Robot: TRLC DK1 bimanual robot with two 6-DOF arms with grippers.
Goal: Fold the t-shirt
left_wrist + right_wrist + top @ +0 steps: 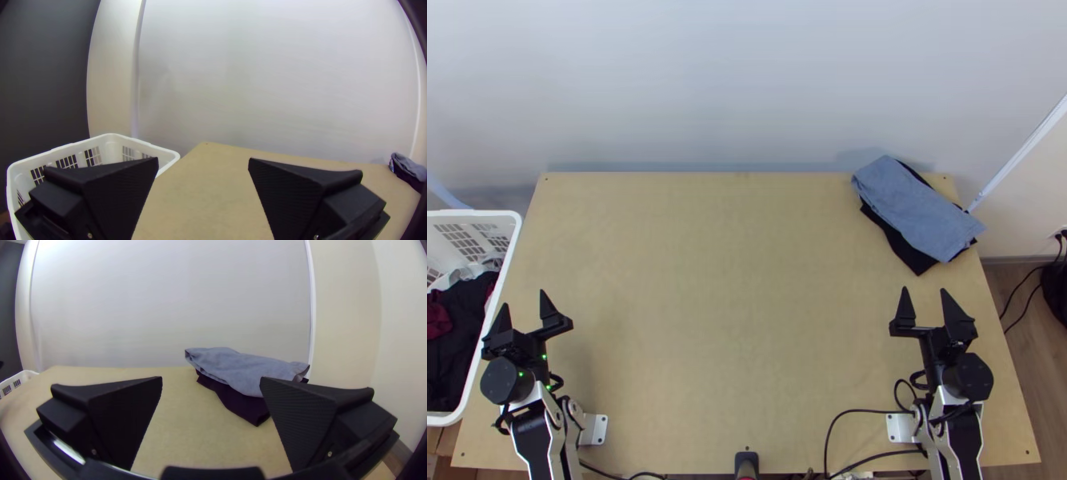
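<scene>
Both arms stand at the near side of the light wooden table, each with its end effector directed toward the far side. The left end effector is near the table's left edge, beside the white basket, its two fingers well apart with a gap between them. The right end effector is toward the table's right side, on the near side of the folded cloths, its fingers also spread apart and holding nothing. The right wrist view gives the same open gap between its two black fingers, with bare wood and part of the cloths seen beyond. At the table's far right corner lies a blue-grey cloth, folded into a long, narrow bundle and set at a slant. It rests on a black cloth, also folded, which sticks out along its near side and at its ends. I cannot tell which of the two, if either, is the t-shirt. The basket holds a loose heap of dark clothes, with a dark red cloth among them. Black cables run along the near edge of the table, close to the right arm's base.
</scene>
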